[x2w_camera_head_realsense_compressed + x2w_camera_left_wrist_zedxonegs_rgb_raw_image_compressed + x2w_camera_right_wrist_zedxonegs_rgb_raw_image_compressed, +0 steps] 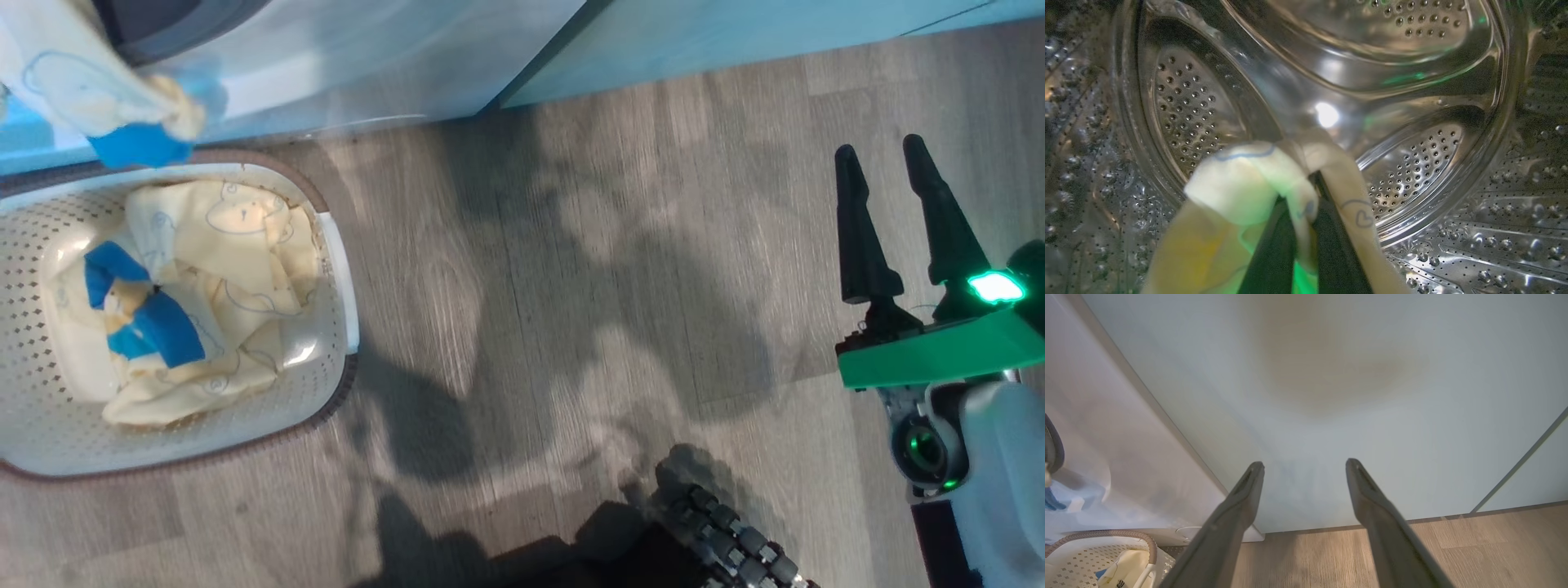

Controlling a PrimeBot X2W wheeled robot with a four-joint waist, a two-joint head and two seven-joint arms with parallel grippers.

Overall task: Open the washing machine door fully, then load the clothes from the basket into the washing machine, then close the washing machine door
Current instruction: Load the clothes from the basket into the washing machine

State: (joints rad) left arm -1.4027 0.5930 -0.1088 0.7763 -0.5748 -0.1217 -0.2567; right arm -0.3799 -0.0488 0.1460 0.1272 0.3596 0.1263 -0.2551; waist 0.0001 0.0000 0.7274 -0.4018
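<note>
**Cream cloth at the steel drum, more lying in the basket**

Grey-brown wood-look planks make up the floor (571, 286), which is crossed by soft shadows. A dark roller wheel (735, 543) of the robot's base sits at the bottom edge of the head view. Along the far side stand pale mint cabinets (735, 41). To their left is the white front of the washing machine (343, 73), and both come down to the floor.

The basket (314, 192) sits on the floor just in front of the machine. Its brown rim is near the white panel, and one white handle (343, 278) faces the open floor. Inside lie the clothes (245, 269), crumpled cream fabric with thin blue drawings. A bright blue piece (155, 327) lies on top, toward the left. Above the basket's far rim a hanging cream piece (90, 90) with a blue end droops down the machine's front, under a dark grey curved edge.

In the left wrist view the perforated steel drum (1412, 163) surrounds the left gripper (1310, 192). Its dark fingers are pressed together on a cream cloth (1241, 183) that drapes over their tips. The right gripper (880, 147) hangs over bare floor well to the right of the basket. Its fingers are spread apart with nothing between them, and they point toward the cabinets.
</note>
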